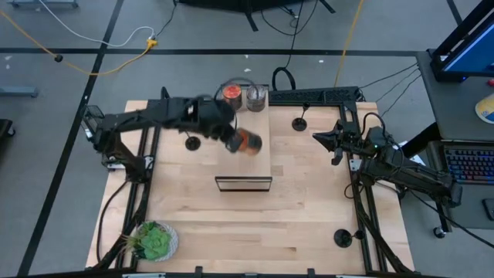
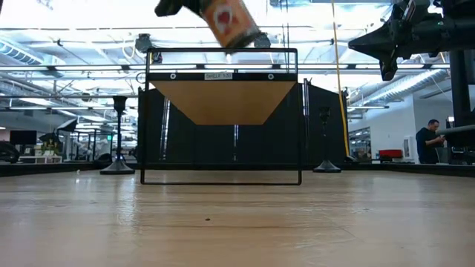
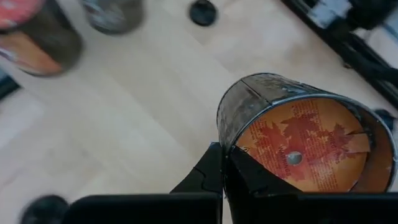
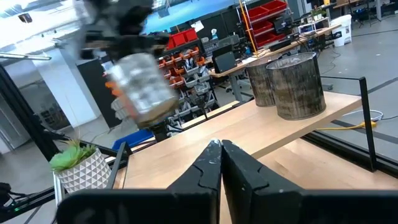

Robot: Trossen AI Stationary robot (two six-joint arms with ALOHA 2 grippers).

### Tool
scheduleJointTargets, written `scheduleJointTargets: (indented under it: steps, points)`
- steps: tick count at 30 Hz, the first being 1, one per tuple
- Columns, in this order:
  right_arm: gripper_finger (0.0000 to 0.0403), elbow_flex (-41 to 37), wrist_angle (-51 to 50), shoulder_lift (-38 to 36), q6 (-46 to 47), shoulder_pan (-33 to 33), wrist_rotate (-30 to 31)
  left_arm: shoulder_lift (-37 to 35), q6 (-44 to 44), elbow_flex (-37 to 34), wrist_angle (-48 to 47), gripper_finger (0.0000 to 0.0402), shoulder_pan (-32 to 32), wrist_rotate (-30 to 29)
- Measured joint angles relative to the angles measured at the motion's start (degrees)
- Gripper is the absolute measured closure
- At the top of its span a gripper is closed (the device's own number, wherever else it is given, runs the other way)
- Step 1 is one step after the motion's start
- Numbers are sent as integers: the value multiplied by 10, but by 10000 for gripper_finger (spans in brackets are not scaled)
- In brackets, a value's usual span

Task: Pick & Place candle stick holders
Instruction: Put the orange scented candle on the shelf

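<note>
The table [image 1: 255, 224] is light, pale wood with thin lines running across it. The jar [image 3: 305, 140] in the dark left gripper [image 1: 230, 137] has a shiny grey side and an orange end with a red leaf pattern. At 12 o'clock stand a red-topped jar [image 1: 231, 93] and a silvery-grey jar [image 1: 255, 97]. The candle stick holders [image 1: 299, 122] are black. At 7 o'clock a green plant [image 1: 154, 241] sits in a white pot with a criss-cross pattern. The rack [image 1: 244, 182] is black.
</note>
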Motion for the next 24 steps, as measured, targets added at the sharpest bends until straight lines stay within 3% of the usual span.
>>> scheduleJointTargets:
  steps: [10,24]
  points:
    - [399,0,0,0,1,0,0,1,73,0,3,401,132,32]
    - [399,0,0,0,1,0,0,57,128,17,11,401,187,65]
